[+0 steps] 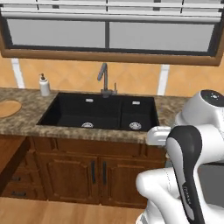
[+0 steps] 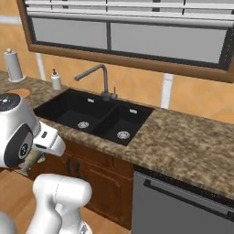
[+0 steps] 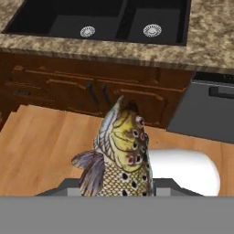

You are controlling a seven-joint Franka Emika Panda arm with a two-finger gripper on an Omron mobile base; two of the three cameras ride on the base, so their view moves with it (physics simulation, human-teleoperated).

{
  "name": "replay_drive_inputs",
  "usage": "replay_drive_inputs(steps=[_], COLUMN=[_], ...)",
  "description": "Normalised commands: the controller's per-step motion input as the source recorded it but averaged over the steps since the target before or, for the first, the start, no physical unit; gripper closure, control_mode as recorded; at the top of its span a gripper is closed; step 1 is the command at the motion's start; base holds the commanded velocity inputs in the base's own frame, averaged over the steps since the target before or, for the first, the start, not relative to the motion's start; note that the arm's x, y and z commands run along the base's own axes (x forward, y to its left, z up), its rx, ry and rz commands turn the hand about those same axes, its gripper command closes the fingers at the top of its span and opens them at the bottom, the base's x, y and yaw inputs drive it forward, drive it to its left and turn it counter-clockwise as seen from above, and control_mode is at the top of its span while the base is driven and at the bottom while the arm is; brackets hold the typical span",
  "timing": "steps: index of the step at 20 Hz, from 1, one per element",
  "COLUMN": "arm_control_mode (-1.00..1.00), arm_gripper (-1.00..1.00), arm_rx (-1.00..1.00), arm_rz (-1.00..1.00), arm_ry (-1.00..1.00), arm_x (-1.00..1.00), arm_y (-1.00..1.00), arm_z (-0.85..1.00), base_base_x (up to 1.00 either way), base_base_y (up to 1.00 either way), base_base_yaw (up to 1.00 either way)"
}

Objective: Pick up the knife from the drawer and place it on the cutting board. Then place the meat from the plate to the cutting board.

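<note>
From the left base view, at the far left edge I see a slice of the wide reddish-brown wooden drawer [image 1: 9, 156] standing open below the speckled brown granite counter [image 1: 26, 122], and on the counter above it the round orange-tan wooden plate [image 1: 8, 108], cut off by the frame. Just right of the plate stands a small white soap dispenser [image 1: 44, 85], then the black double-basin sink [image 1: 100, 113] with its grey metal faucet [image 1: 104, 81] behind it. Below the sink are brown wooden cabinet doors with dark handles [image 1: 98, 173]. In the right base view a white paper-towel roll [image 2: 13, 65] stands at the far left of the counter, the sink lies in the middle, and a grey dishwasher front [image 2: 183, 205] sits under the counter to the right. In the hand view, the hand [image 3: 118, 185] points toward the cabinet fronts and the wooden floor [image 3: 41, 146], with the sink's two drains at the top. A spotted yellow-brown fish with a grey fin, the meat [image 3: 119, 153], rises head-up right in front of the camera, at the hand. The finger tips show on both sides of the fish, apart, but I cannot tell whether the fingers are clamped on it.
</note>
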Motion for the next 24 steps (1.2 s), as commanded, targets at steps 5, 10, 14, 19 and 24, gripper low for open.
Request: replay_drive_inputs(steps=[5,10,14,19,24], arm_control_mode=[1.0,1.0,1.0,1.0,1.0], arm_gripper=[1.0,1.0,1.0,1.0,1.0], arm_rx=[0.0,0.0,0.0,0.0,0.0], arm_rz=[0.0,0.0,0.0,0.0,0.0], arm_ry=[0.0,0.0,0.0,0.0,0.0], arm_x=[0.0,0.0,0.0,0.0,0.0], arm_y=[0.0,0.0,0.0,0.0,0.0], arm_z=[0.0,0.0,0.0,0.0,0.0], base_base_x=[0.0,0.0,0.01,0.12,0.31], base_base_y=[-1.0,-1.0,-0.98,-0.79,-0.58], base_base_yaw=[-0.18,-0.16,-0.14,-0.13,-0.1])
